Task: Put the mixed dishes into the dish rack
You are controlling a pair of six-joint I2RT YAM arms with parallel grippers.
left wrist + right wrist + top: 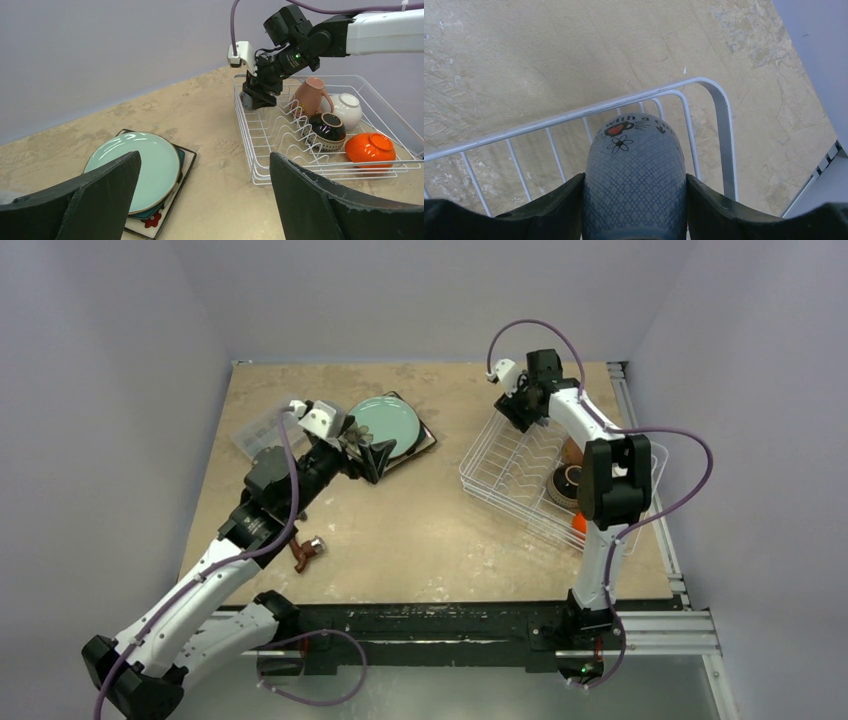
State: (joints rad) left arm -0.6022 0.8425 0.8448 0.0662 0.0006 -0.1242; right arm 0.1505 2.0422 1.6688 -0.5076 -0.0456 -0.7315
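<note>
Dish rack [500,480] sits with its far-left corner under the right end effector [515,412] in the top view. Left wrist: the left end effector [204,157] gapes wide and empty, with the round teal plate [145,165] below its left finger. Right wrist: the pale blue mug [634,175] is clamped between half-spread fingers [549,210], its long axis pointing straight out beyond them, over the rack's corner.

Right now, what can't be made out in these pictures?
- Left wrist view: the teal plate covers most of the square plate.
- Right wrist view: the blue mug shows no handle; the fingers and the bottom edge cut off its base.
- Top view: the right arm hides most of the orange bowl.
</note>
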